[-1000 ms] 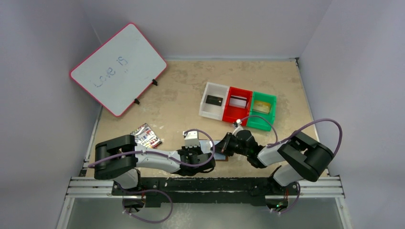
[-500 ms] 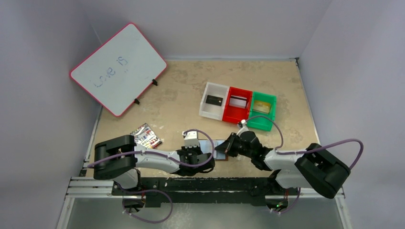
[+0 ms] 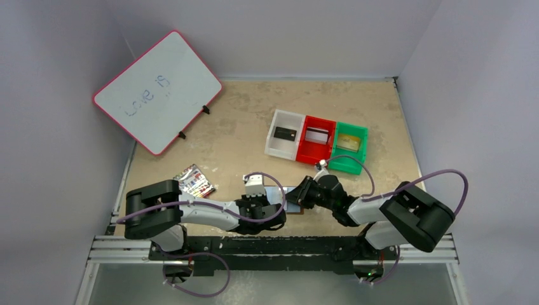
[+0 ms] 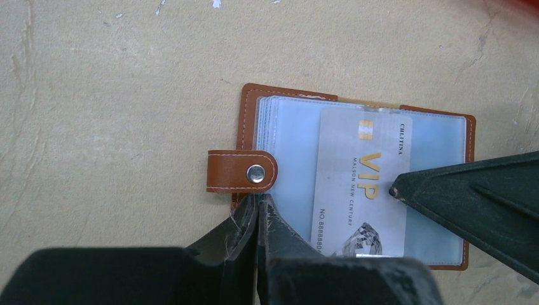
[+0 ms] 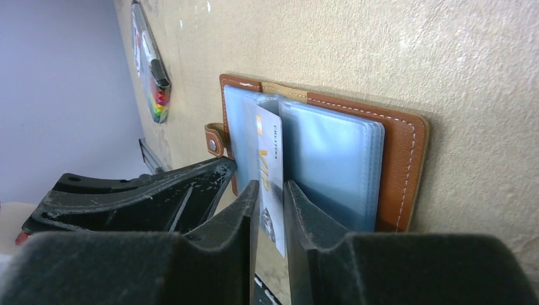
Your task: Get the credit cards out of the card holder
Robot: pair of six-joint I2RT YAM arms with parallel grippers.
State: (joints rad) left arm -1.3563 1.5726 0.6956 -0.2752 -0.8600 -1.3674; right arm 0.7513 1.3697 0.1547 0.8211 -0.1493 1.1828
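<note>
Closest to the arm bases, the brown card holder (image 4: 246, 121) lies open on the table (image 3: 241, 127) with its clear sleeves facing up. The left gripper (image 4: 257, 210) is fully closed, its tips pressed together against the holder's edge just beside the snap tab. A silvery VIP card (image 4: 362, 171) stands out from between the sleeves. The right gripper (image 5: 272, 185) straddles this card's free edge, its jaws a narrow gap apart, wider than the card is thick.

A little farther, to the left, lies a rainbow-striped pack (image 3: 195, 180). Beyond that, three bins stand touching in a row:
- The white bin (image 3: 279, 152) holds a black card (image 3: 284, 134).
- The red bin (image 3: 311, 159) holds a grey card (image 3: 318, 135).
- The green bin (image 3: 343, 166) holds a gold-tan card (image 3: 347, 142).

Farthest back on the left, a whiteboard (image 3: 159, 89) is propped up.
</note>
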